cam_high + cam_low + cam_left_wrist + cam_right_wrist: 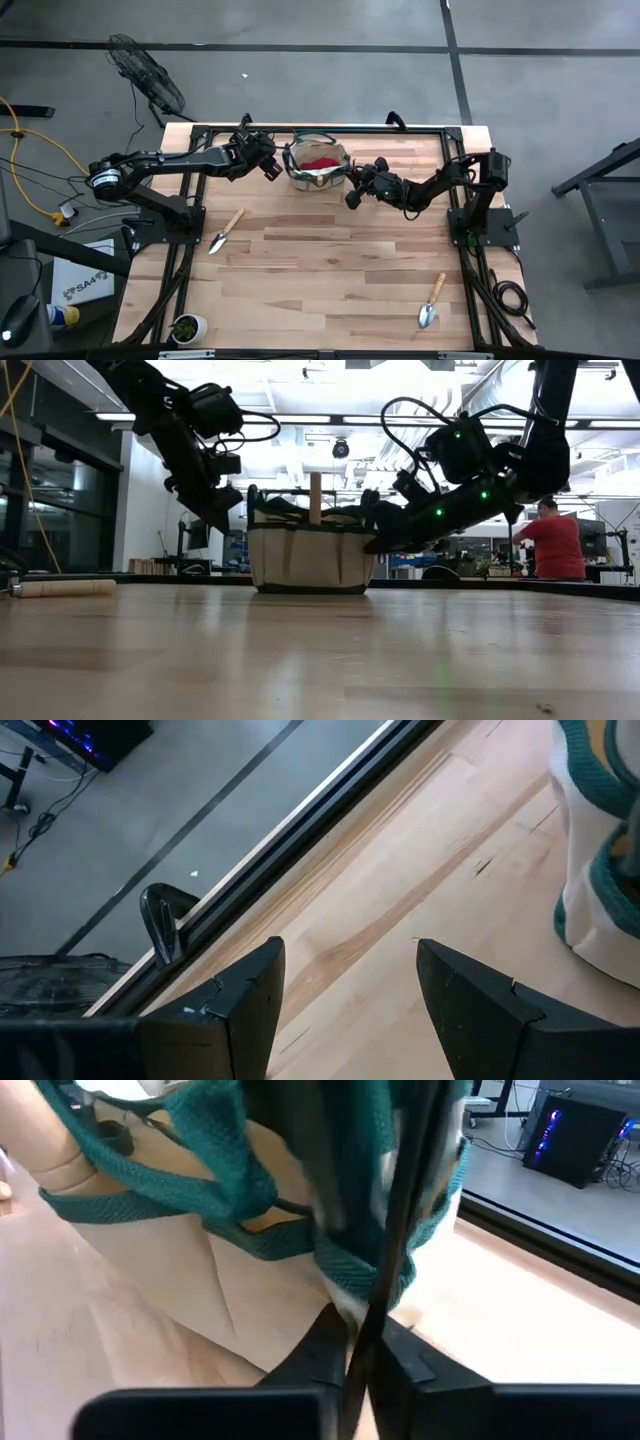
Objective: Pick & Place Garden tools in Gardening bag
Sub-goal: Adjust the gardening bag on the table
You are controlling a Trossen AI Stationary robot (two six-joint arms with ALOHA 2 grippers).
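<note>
The gardening bag (317, 166), beige with green trim, stands on its base at the table's far middle. A red item (320, 162) lies inside it, and a wooden handle (315, 498) sticks up out of it. My right gripper (352, 195) is shut at the bag's right near corner (372, 542). My left gripper (268, 166) hangs open just left of the bag (590, 870), over bare wood, touching nothing. Two wooden-handled trowels lie flat on the table, one at the left (226, 232) and one at the near right (432, 302). My right gripper pinches the bag's green-trimmed rim (358, 1275) between its two fingers (322, 1348) at the bag's right side. The fingers come nearly level from the table's right, slanting a little down. The bag stands upright on the table. One layer or several, I cannot tell.
A small potted plant (188, 326) stands at the near left corner. A black frame (300, 128) runs along the table's far edge. The wide middle of the table between the trowels is bare wood. Beyond the table a person in a red shirt (555, 540) stands.
</note>
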